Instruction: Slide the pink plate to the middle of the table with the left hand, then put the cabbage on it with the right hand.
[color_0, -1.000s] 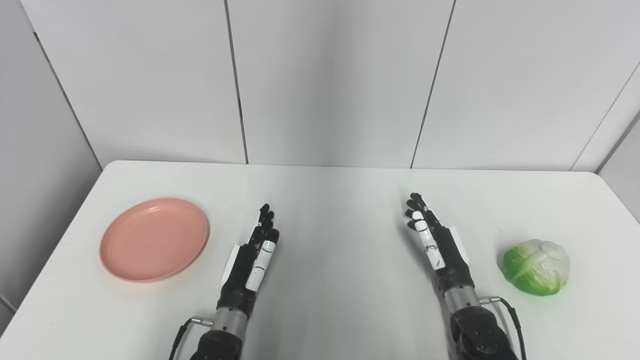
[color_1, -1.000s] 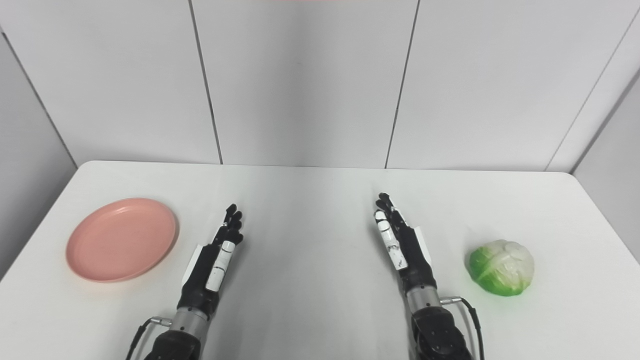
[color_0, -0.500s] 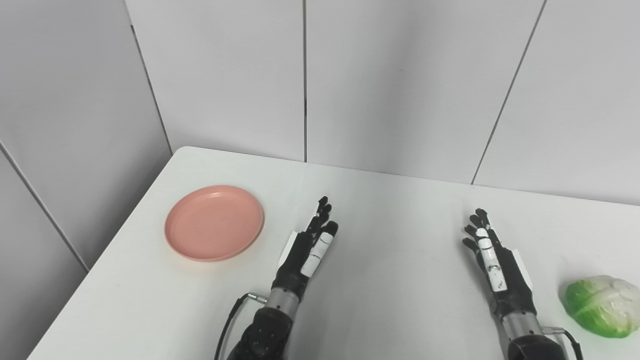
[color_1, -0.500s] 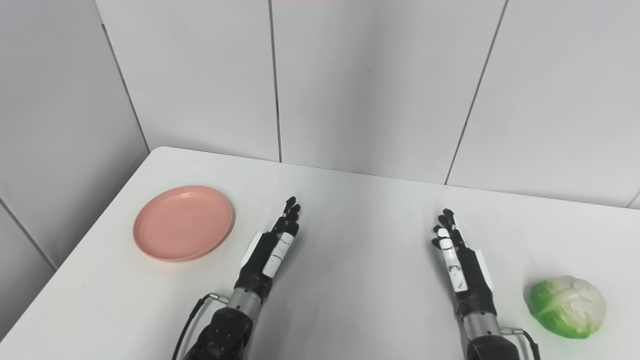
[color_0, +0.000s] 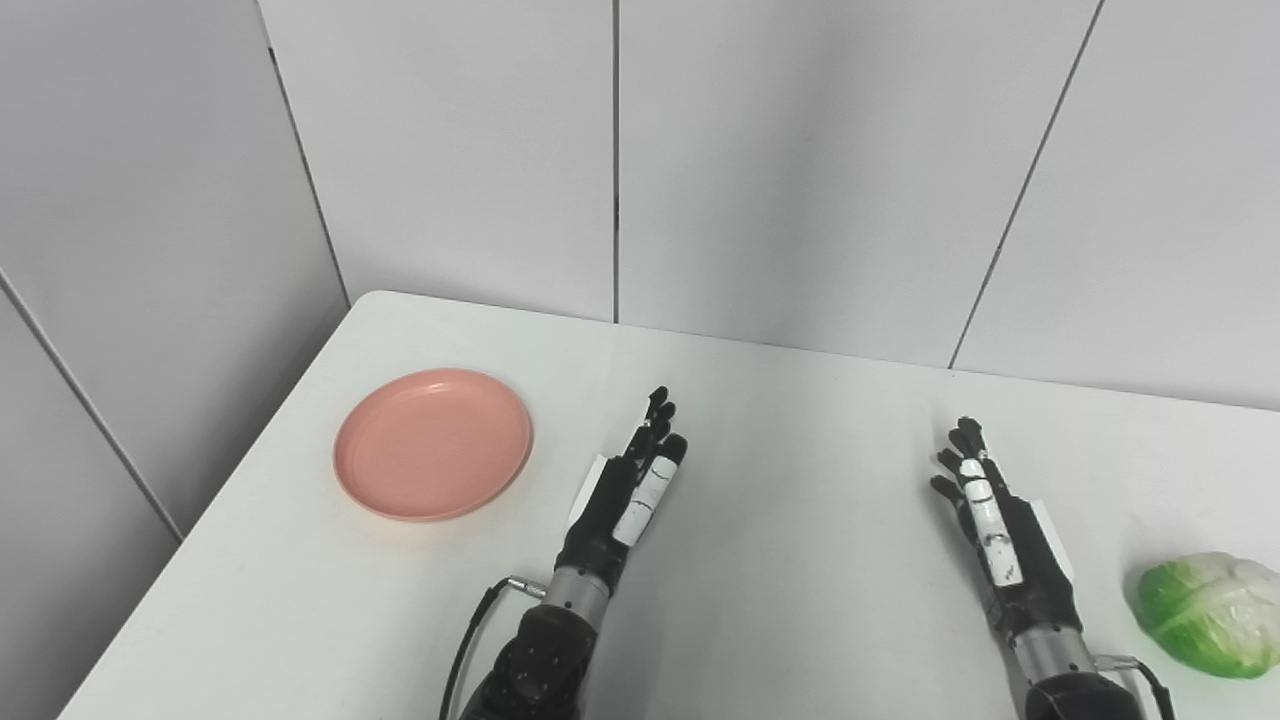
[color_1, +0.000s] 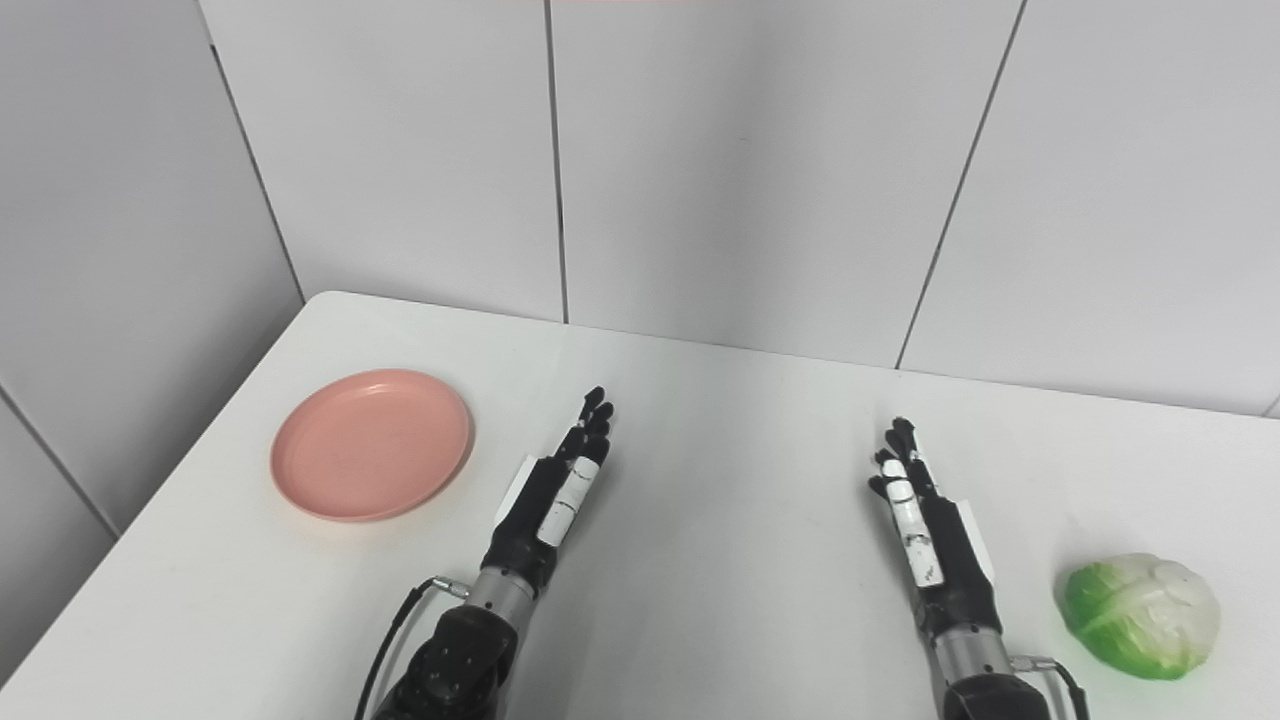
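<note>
Left eye view: pink plate (color_0: 432, 443) sat untouched near the table's (color_0: 780, 400) left edge, left hand (color_0: 628, 493) empty with fingers straight out, so a reach over was needed.

The pink plate (color_0: 432, 443) is seen as smooth matt plastic. A smooth, faintly sheened white worktop (color_0: 780, 420) is shown. The cabbage (color_1: 1142, 616) appears glossy and moulded. Black and white hard plastic is seen on both hands.

Cabbage (color_0: 1212, 615) clipped by right frame edge, left eye view.
</note>
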